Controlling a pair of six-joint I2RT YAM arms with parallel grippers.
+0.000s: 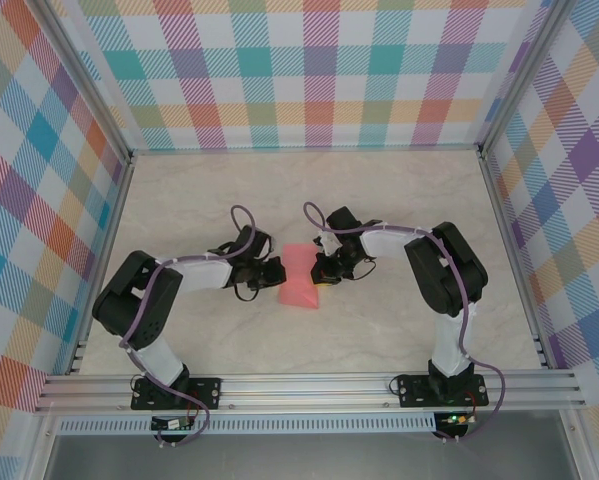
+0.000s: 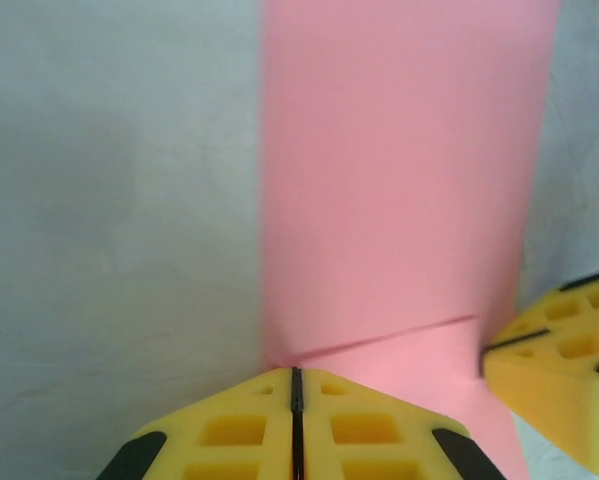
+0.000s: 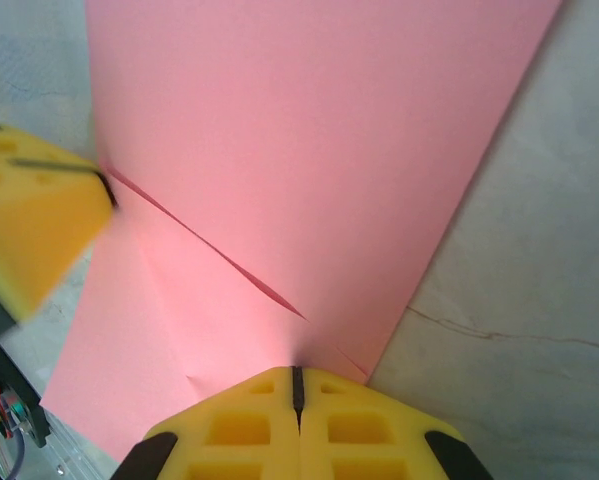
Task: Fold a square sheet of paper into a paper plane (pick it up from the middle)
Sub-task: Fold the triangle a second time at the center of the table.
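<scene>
The square sheet of paper [image 1: 301, 275] lies folded on the table as a narrow salmon-pink strip, with a slanted flap edge near its lower end [image 2: 399, 250] [image 3: 309, 170]. My left gripper [image 1: 276, 275] [image 2: 296, 372] is shut, and its tip rests at the strip's left edge by the flap. My right gripper [image 1: 322, 270] [image 3: 297, 370] is shut too, with its tip down on the strip's right side. Neither grips the paper between its jaws. Each wrist view catches the other gripper's yellow fingers [image 2: 564, 360] [image 3: 29, 220] across the strip. The paper plane is not finished yet.
The pale marbled table [image 1: 309, 190] is walled by checked panels, with aluminium rails on the left [image 1: 104, 250], on the right [image 1: 514, 260] and along the near edge [image 1: 309, 390]. Purple cables loop over both arms near the paper.
</scene>
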